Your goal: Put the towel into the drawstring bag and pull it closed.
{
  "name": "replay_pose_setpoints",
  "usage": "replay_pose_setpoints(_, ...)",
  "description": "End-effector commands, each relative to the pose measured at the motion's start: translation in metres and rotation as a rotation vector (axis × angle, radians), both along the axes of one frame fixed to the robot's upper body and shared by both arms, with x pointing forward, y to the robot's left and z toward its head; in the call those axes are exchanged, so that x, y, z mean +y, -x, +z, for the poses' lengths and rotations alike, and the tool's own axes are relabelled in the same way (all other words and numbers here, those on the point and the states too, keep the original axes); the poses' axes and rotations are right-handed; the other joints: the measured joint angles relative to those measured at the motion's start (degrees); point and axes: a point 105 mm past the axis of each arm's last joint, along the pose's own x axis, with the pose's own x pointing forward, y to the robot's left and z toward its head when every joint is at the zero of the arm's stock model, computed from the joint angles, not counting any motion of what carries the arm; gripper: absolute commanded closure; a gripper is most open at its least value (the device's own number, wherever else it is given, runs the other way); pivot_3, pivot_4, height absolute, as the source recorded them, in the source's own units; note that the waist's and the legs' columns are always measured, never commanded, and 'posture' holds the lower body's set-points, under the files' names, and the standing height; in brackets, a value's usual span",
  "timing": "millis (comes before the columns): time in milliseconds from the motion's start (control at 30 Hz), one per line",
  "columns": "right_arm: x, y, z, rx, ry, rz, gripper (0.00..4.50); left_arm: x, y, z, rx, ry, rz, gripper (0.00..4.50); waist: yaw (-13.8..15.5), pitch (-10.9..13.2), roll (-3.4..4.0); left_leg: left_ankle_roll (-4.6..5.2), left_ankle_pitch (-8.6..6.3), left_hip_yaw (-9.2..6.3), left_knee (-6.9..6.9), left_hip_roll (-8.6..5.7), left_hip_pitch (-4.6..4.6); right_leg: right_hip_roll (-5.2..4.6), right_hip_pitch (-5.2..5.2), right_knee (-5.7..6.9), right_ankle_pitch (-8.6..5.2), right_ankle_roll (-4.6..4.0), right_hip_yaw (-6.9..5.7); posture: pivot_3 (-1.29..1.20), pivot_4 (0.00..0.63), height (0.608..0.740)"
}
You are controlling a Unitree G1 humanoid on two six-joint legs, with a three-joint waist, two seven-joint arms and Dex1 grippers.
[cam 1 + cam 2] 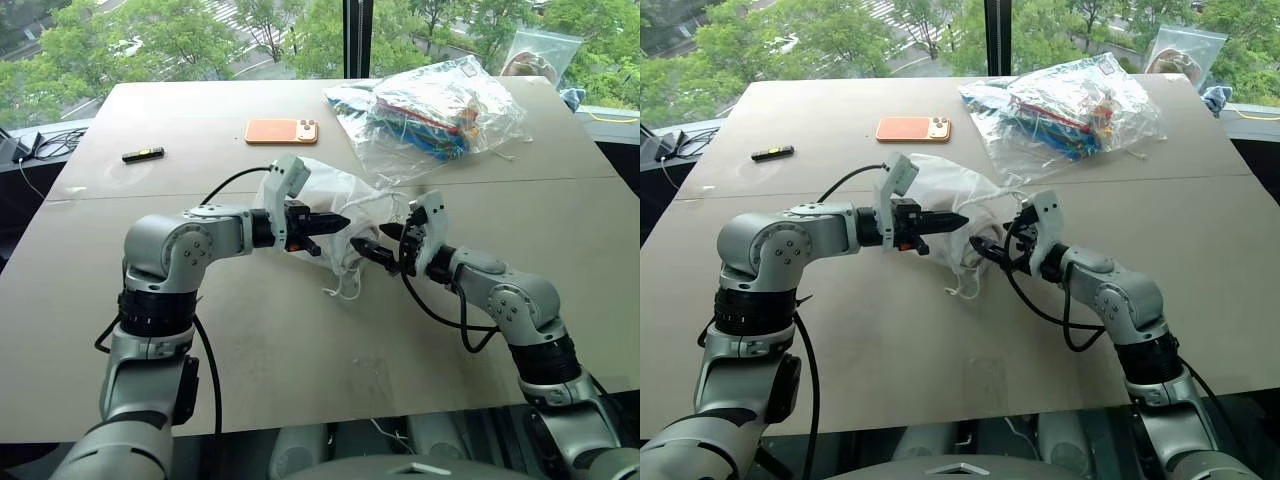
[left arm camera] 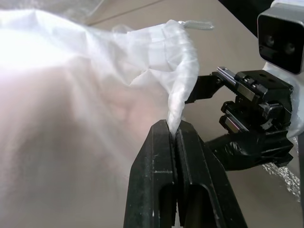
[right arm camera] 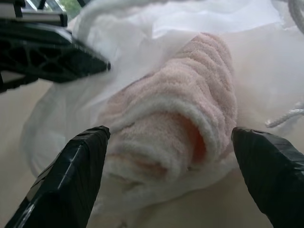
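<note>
At the center of your frame the drawstring bag (image 1: 335, 205) lies on the table (image 1: 300, 350), the towel (image 3: 180, 123) inside it. A phone (image 1: 281, 131) sits above it, a plastic bag (image 1: 430, 115) upper right, a marker (image 1: 143, 154) upper left.

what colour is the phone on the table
Orange, lying flat near the table's far side; it shows best in the left eye view.

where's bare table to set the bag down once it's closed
Widest bare stretch: the near table, in front of both arms. Also free: the left side between the black stick and the left arm. Crowded: around the drawstring bag, orange phone and plastic bag of colourful items.
</note>
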Motion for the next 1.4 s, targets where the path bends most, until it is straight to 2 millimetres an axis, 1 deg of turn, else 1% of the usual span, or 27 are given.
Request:
replay_pose_setpoints(33, -0.007, 0.013, 0.009, -0.079, 0.082, 0.033, 0.01, 0.009, -0.007, 0.004, -0.088, -0.047, -0.011, 4.5, 0.07, 0.0, -0.01, 0.0, 0.0, -0.01, 0.01, 0.0, -0.03, 0.0, 0.0, -0.02, 0.0, 0.0, -0.01, 0.0, 0.15, 0.74)
replay_pose_setpoints(100, -0.015, 0.009, 0.011, -0.1, 0.111, -0.014, 0.01, 0.009, -0.008, 0.006, -0.096, -0.039, -0.024, 4.5, 0.07, 0.0, -0.02, 0.06, -0.03, 0.02, 0.02, -0.03, -0.03, -0.01, 0.01, -0.05, 0.0, 0.01, -0.1, 0.0, 0.15, 0.74)
replay_pose_setpoints(200, -0.027, -0.009, 0.028, -0.057, -0.026, -0.15, 0.01, 0.007, -0.006, 0.007, -0.12, -0.051, -0.053, 4.5, -0.12, 0.01, -0.03, 0.08, -0.04, 0.03, 0.06, -0.02, -0.03, -0.01, 0.01, -0.03, 0.01, 0.01, -0.1, 0.0, 0.15, 0.74)
replay_pose_setpoints(367, -0.028, -0.028, 0.032, -0.015, -0.087, -0.236, 0.01, 0.004, -0.003, 0.006, -0.119, -0.048, -0.069, 4.5, -0.03, 0.01, -0.03, 0.07, -0.04, -0.01, 0.05, 0.01, -0.02, 0.01, 0.0, 0.05, 0.0, 0.01, -0.11, 0.0, 0.15, 0.74)
replay_pose_setpoints(500, -0.025, -0.039, 0.031, 0.012, -0.1, -0.258, 0.01, 0.003, -0.002, 0.007, -0.123, -0.045, -0.074, 4.5, -0.07, 0.01, -0.03, 0.07, -0.04, 0.02, 0.05, 0.0, -0.02, 0.0, 0.0, 0.05, 0.0, 0.01, -0.11, 0.0, 0.15, 0.74)
replay_pose_setpoints(567, -0.023, -0.043, 0.028, 0.023, -0.092, -0.258, 0.5, 0.003, -0.002, 0.009, -0.126, -0.041, -0.074, 4.5, -0.08, 0.01, -0.03, 0.07, -0.04, 0.02, 0.05, 0.0, -0.03, 0.0, 0.0, 0.05, 0.0, 0.01, -0.12, 0.0, 0.15, 0.74)
replay_pose_setpoints(600, -0.023, -0.044, 0.027, 0.025, -0.09, -0.258, 0.65, 0.002, -0.002, 0.009, -0.127, -0.04, -0.074, 4.5, -0.08, 0.01, -0.03, 0.07, -0.04, 0.02, 0.05, 0.0, -0.03, 0.0, 0.0, 0.04, 0.0, 0.01, -0.11, 0.0, 0.15, 0.74)
replay_pose_setpoints(633, -0.023, -0.045, 0.027, 0.026, -0.089, -0.26, 1.09, 0.002, -0.001, 0.009, -0.127, -0.039, -0.074, 4.5, -0.09, 0.01, -0.03, 0.07, -0.04, 0.02, 0.05, 0.0, -0.03, 0.01, 0.0, 0.05, 0.0, 0.01, -0.12, 0.0, 0.15, 0.74)
replay_pose_setpoints(667, -0.023, -0.046, 0.027, 0.024, -0.086, -0.26, 1.76, 0.003, -0.001, 0.009, -0.127, -0.039, -0.074, 4.5, -0.09, 0.01, -0.03, 0.07, -0.04, 0.02, 0.05, 0.0, -0.03, 0.01, 0.0, 0.05, 0.0, 0.01, -0.12, 0.0, 0.15, 0.74)
replay_pose_setpoints(700, -0.024, -0.047, 0.028, 0.022, -0.084, -0.26, 1.99, 0.003, 0.0, 0.009, -0.127, -0.039, -0.072, 4.5, -0.09, 0.01, -0.03, 0.07, -0.04, 0.02, 0.05, 0.0, -0.03, 0.01, 0.0, 0.05, 0.0, 0.01, -0.12, 0.0, 0.15, 0.74)
replay_pose_setpoints(833, -0.025, -0.048, 0.03, 0.01, -0.079, -0.25, 1.99, 0.006, 0.001, 0.008, -0.124, -0.041, -0.062, 4.5, -0.12, 0.01, -0.03, 0.07, -0.04, 0.02, 0.05, 0.0, -0.03, 0.0, 0.0, 0.05, 0.0, 0.01, -0.1, 0.0, 0.15, 0.74)
replay_pose_setpoints(1067, -0.019, -0.053, 0.03, -0.002, -0.078, -0.237, 1.99, 0.005, 0.002, 0.007, -0.124, -0.034, -0.057, 4.5, -0.14, 0.01, -0.03, 0.07, -0.04, 0.01, 0.05, 0.0, -0.02, 0.01, 0.0, 0.07, 0.0, 0.01, -0.11, 0.0, 0.15, 0.74)
replay_pose_setpoints(1100, -0.019, -0.053, 0.03, -0.003, -0.077, -0.238, 2.5, 0.005, 0.002, 0.007, -0.124, -0.033, -0.057, 4.5, -0.14, 0.01, -0.03, 0.07, -0.04, 0.01, 0.05, 0.0, -0.02, 0.01, 0.0, 0.07, 0.0, 0.01, -0.11, 0.0, 0.15, 0.74)
replay_pose_setpoints(1133, -0.019, -0.054, 0.03, -0.004, -0.078, -0.238, 2.76, 0.005, 0.002, 0.007, -0.124, -0.033, -0.055, 4.5, -0.13, 0.01, -0.03, 0.06, -0.03, 0.01, 0.05, 0.0, -0.02, 0.01, 0.0, 0.06, 0.0, 0.01, -0.11, 0.0, 0.15, 0.74)
replay_pose_setpoints(1233, -0.019, -0.055, 0.031, -0.009, -0.079, -0.236, 4.24, 0.006, 0.002, 0.006, -0.123, -0.032, -0.052, 4.5, -0.13, 0.01, -0.03, 0.06, -0.03, 0.01, 0.05, 0.0, -0.02, 0.01, 0.0, 0.06, 0.01, 0.01, -0.12, 0.0, 0.15, 0.74)
replay_pose_setpoints(1267, -0.02, -0.054, 0.032, -0.011, -0.077, -0.235, 4.46, 0.006, 0.002, 0.006, -0.124, -0.032, -0.051, 4.5, -0.13, 0.01, -0.03, 0.06, -0.03, 0.01, 0.05, 0.0, -0.02, 0.01, 0.0, 0.06, 0.0, 0.01, -0.12, 0.0, 0.15, 0.74)
replay_pose_setpoints(1400, -0.026, -0.051, 0.033, -0.039, -0.034, -0.242, 4.46, 0.007, 0.0, 0.007, -0.13, -0.027, -0.039, 4.5, -0.13, 0.01, -0.03, 0.06, -0.03, 0.01, 0.05, 0.0, -0.02, 0.01, 0.0, 0.06, 0.0, 0.01, -0.12, 0.0, 0.15, 0.74)
